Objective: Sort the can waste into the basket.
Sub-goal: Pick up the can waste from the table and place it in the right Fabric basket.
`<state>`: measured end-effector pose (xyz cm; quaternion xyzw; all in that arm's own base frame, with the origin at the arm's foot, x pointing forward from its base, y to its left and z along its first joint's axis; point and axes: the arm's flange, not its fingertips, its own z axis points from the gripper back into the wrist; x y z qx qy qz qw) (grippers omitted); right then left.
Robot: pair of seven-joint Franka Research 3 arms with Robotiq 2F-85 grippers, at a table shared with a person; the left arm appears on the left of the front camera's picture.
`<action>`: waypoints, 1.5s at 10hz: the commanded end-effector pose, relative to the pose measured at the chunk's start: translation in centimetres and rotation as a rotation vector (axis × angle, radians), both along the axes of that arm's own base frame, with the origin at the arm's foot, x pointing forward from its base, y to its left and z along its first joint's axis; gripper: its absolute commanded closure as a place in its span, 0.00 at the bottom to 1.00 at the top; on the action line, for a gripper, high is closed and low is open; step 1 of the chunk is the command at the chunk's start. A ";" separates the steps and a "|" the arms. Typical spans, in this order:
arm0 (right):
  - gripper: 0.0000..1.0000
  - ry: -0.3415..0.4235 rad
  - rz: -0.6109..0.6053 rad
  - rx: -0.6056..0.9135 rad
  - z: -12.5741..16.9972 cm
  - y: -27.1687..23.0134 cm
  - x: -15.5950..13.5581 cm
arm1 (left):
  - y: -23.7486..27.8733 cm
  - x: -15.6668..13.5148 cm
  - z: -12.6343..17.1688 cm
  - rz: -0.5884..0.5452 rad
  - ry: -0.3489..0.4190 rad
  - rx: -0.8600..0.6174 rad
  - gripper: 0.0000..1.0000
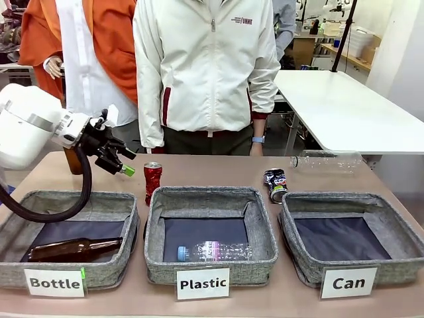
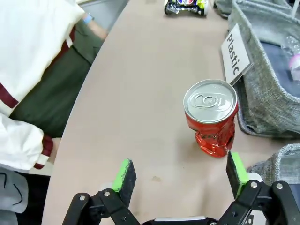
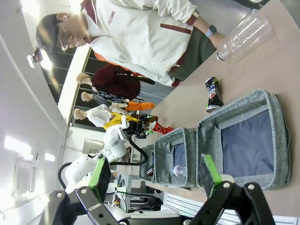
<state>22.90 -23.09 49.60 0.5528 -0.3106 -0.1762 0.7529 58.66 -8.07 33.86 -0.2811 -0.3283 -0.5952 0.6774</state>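
The dented red can [image 1: 153,182] with its silver top stands upright on the table behind the gap between the Bottle and Plastic baskets. My left gripper [image 1: 129,162] hangs open just left of it and a little higher. In the left wrist view the red can [image 2: 211,117] sits just beyond and right of centre of the open left gripper [image 2: 180,173], touching neither pad. The crushed dark can [image 1: 276,184] lies behind the left corner of the Can basket [image 1: 311,265], whose dark floor is bare. My right gripper [image 3: 155,171] is open, held high to the right of the Can basket [image 3: 276,136].
The Plastic basket [image 1: 265,262] holds a clear bottle [image 1: 215,252]; the Bottle basket [image 1: 126,271] holds a brown bottle [image 1: 73,248]. Another clear bottle [image 1: 328,161] lies at the table's far right. A brown bottle [image 1: 71,161] stands behind my left arm. A person [image 1: 205,66] stands at the far edge.
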 end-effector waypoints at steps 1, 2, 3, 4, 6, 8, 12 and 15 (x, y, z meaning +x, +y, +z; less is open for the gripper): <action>0.00 -0.040 -0.002 0.005 0.1 0.0 0.2 | -0.5 1.1 -1.3 -0.058 0.040 0.007 0.00; 0.00 -0.040 -0.002 0.005 0.1 0.0 0.2 | -0.6 1.4 -1.7 -0.079 0.076 -0.006 0.00; 0.00 -0.040 -0.002 0.005 0.1 0.0 0.2 | -0.9 1.5 -1.9 -0.081 0.066 -0.025 0.00; 0.00 -0.040 -0.002 0.005 0.1 0.0 0.2 | -1.4 1.7 -2.1 -0.093 0.072 -0.049 0.00; 0.00 -0.040 -0.002 0.005 0.1 0.0 0.2 | -2.5 1.9 -2.7 -0.115 0.089 -0.073 0.00; 0.00 -0.040 -0.002 0.005 0.1 0.0 0.2 | -3.7 1.8 -3.6 -0.137 0.121 -0.079 0.00; 0.00 -0.040 -0.002 0.005 0.1 0.0 0.2 | -4.4 1.5 -4.3 -0.190 0.171 -0.098 0.00; 0.00 -0.040 -0.002 0.005 0.1 0.0 0.2 | -5.6 1.2 -5.0 -0.225 0.206 -0.149 0.00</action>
